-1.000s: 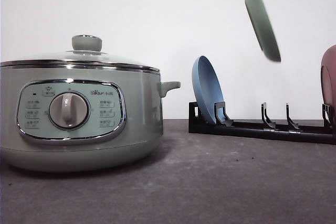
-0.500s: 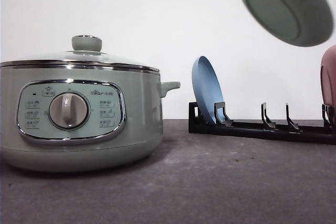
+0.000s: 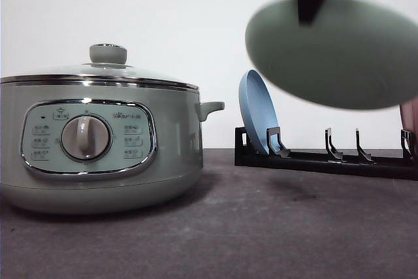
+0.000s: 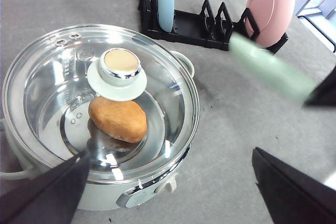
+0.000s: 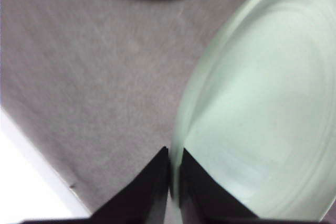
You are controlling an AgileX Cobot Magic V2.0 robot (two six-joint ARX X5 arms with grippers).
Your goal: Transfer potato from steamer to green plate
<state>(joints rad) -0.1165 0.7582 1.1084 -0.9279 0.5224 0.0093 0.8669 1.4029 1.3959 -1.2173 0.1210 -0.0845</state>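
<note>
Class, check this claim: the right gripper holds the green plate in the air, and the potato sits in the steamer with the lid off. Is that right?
One detail is wrong: the glass lid is on the steamer, as the left wrist view shows. The potato lies under it. The right gripper does hold the green plate aloft.

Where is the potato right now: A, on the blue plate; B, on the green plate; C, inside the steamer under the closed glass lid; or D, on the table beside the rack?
C: the left wrist view shows the potato lying inside the steamer, seen through the glass lid that sits closed on it.
</note>
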